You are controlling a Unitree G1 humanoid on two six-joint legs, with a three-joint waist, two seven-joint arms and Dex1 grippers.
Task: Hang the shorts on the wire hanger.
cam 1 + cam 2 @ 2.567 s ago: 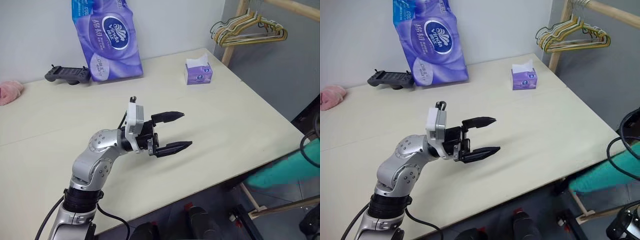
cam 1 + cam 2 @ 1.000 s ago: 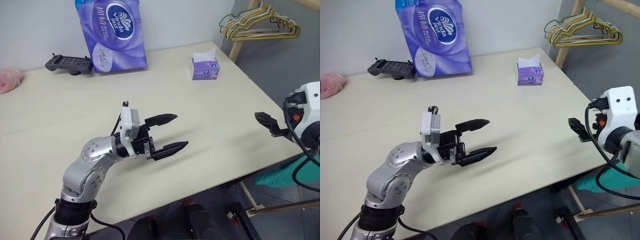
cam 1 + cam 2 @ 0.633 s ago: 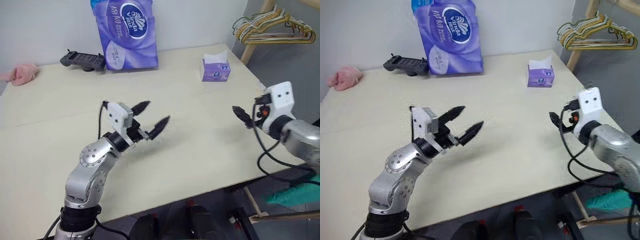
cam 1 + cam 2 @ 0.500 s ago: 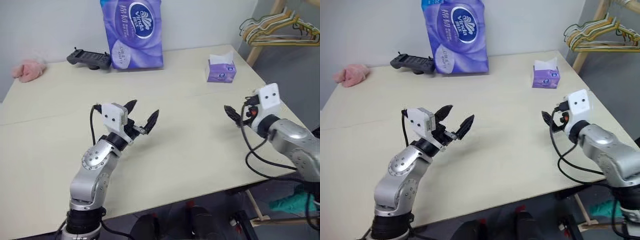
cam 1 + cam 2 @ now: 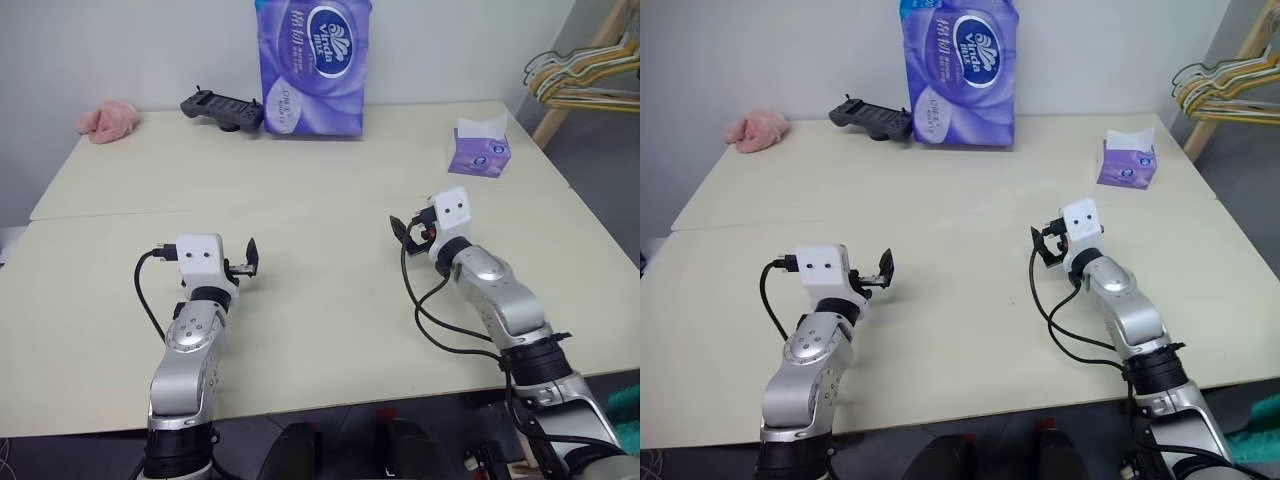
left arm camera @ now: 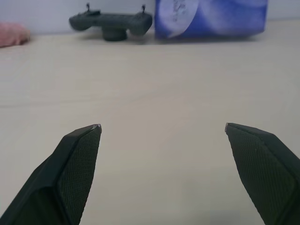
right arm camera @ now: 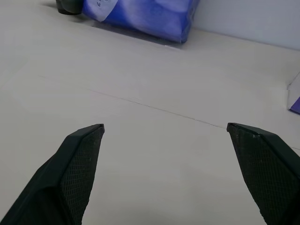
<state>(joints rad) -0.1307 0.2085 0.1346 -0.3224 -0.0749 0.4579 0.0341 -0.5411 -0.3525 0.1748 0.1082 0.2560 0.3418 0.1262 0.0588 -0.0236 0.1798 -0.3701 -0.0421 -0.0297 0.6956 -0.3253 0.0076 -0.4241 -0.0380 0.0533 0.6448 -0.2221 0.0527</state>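
Both tools, left tool point(image 6: 161, 129) and right tool point(image 7: 164, 126), are spread wide and empty above the surface point(image 5: 330, 180). A teal piece at the lower right edge, beside the surface, is probably the shorts point(image 5: 628, 408). They look soft and light; best to pinch the waistband.

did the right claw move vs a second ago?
Yes. The right claw came in from the table's right edge to over the cream table, nearer the purple tissue box.
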